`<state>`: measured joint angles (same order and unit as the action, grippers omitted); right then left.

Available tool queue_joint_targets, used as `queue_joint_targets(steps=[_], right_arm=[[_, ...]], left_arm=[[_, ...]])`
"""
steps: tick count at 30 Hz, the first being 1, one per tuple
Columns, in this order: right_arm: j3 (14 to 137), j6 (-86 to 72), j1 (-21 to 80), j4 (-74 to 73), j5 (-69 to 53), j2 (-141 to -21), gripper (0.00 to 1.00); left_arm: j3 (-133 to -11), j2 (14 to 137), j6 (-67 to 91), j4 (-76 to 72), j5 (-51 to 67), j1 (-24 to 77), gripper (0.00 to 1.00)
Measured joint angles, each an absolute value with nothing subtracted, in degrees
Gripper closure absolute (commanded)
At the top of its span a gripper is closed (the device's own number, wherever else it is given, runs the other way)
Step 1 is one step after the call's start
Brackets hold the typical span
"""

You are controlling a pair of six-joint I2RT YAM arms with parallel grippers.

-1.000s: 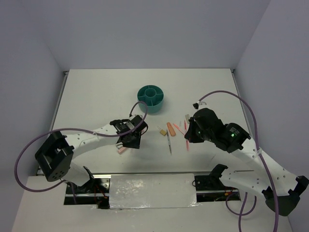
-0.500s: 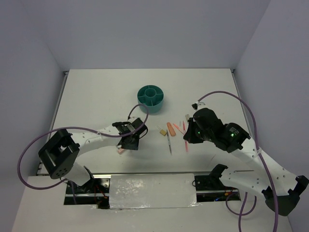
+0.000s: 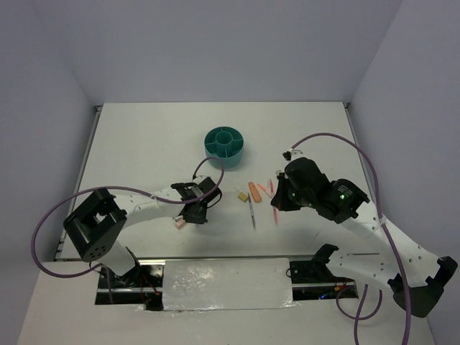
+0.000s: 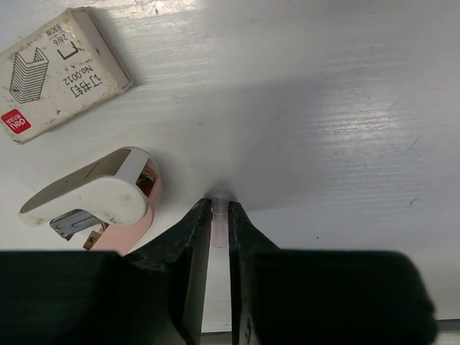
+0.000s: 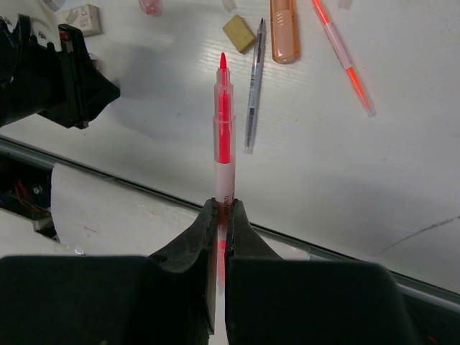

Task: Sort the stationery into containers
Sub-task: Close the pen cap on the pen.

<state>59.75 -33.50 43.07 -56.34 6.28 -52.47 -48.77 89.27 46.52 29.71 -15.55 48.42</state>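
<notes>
Sorting looks barely begun. Left gripper [image 4: 219, 209] is pinched narrow on a small clear piece [image 4: 220, 224], beside a stapler [image 4: 108, 198]. The tub [image 3: 225, 144] looks empty. A pen [image 3: 251, 213] and orange piece [image 3: 253, 192] lie loose. Right gripper [image 5: 221, 208] clamps a red pen [image 5: 223, 136] above them.

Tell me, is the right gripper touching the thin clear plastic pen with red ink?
Touching. The right wrist view shows the right gripper with both fingers pressed against the pen barrel, no gap.

White table [image 3: 144, 144] between plain pale lavender walls [image 3: 215, 50] (soft, even light)
</notes>
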Motion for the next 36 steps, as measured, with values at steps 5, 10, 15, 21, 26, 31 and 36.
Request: queue_joint_targets(steps=[5, 10, 15, 21, 26, 31, 36], right_arm=[[61.21, -33.52, 43.07, -56.36, 6.15, -52.66, 1.00], [62.26, -33.08, 43.07, -55.20, 3.42, -52.62, 1.00], [61.87, -32.56, 43.09, -48.34, -4.45, -51.64, 1.00], [55.99, -36.58, 43.09, -33.61, -12.29, -45.08, 1.00], [54.72, -39.38, 43.29, -22.39, -18.90, -44.88, 1.00], [54.72, -40.05, 44.51, -16.21, -22.65, -46.98, 1.00], [54.74, -40.42, 45.06, -13.34, -24.93, -48.47, 1.00]], left_arm=[[-49.08, 89.43, 46.44, 29.85, -15.20, 48.42, 1.00], [-50.89, 89.25, 46.50, 32.71, -13.47, 48.36, 1.00], [-62.61, 84.31, 45.34, 36.34, -10.72, 48.31, 1.00], [-73.08, 66.04, 45.52, 20.84, -4.91, 45.15, 1.00], [-71.18, 59.31, 49.87, 5.02, 3.66, 38.52, 1.00], [-66.59, 61.17, 54.28, -3.97, 11.60, 37.06, 1.00], [-63.00, 63.11, 57.47, -7.38, 16.25, 36.93, 1.00]])
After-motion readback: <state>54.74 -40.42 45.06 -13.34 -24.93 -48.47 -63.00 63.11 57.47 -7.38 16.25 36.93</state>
